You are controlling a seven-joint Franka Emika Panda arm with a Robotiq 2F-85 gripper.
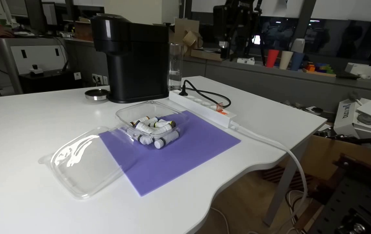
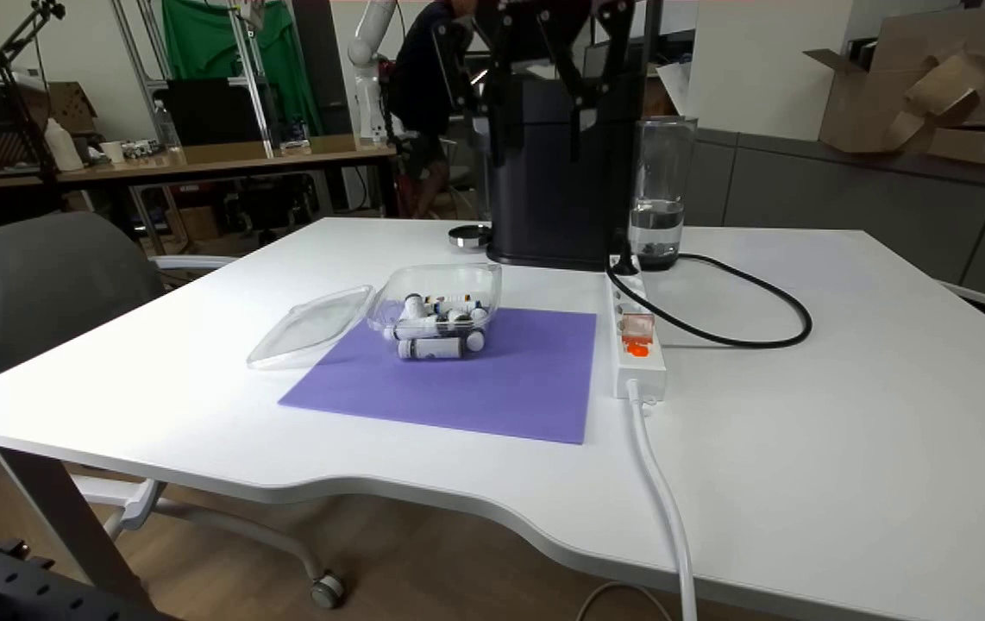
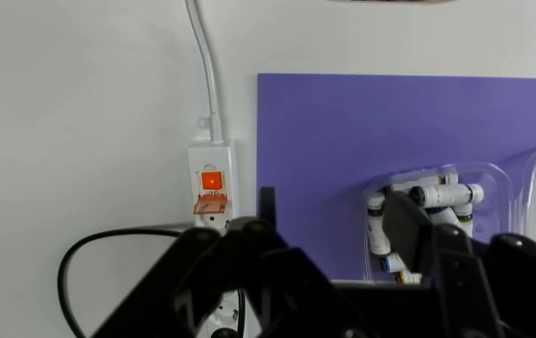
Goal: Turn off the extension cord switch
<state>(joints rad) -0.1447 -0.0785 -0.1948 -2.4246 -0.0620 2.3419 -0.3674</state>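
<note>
The extension cord (image 1: 201, 105) is a slim white power strip on the white table, also seen in an exterior view (image 2: 641, 385) and the wrist view (image 3: 208, 157). Its orange switch (image 3: 211, 180) has a small light in it and sits near the lead end. A reddish clear cover (image 3: 210, 204) is flipped open beside the switch. A black plug (image 1: 183, 92) with looped black cable is in the far end. My gripper (image 3: 335, 211) is open and empty, high above the table; in an exterior view (image 2: 537, 142) its fingers are apart. Gripper parts hide some of the strip in the wrist view.
A black coffee machine (image 1: 136, 61) and a clear water tank (image 2: 658, 190) stand at the strip's far end. A purple sheet (image 1: 185, 156) lies beside the strip. A clear box (image 1: 130, 113) holds several small bottles; its lid (image 1: 84, 162) lies nearby. The white lead (image 2: 661, 483) crosses the table edge.
</note>
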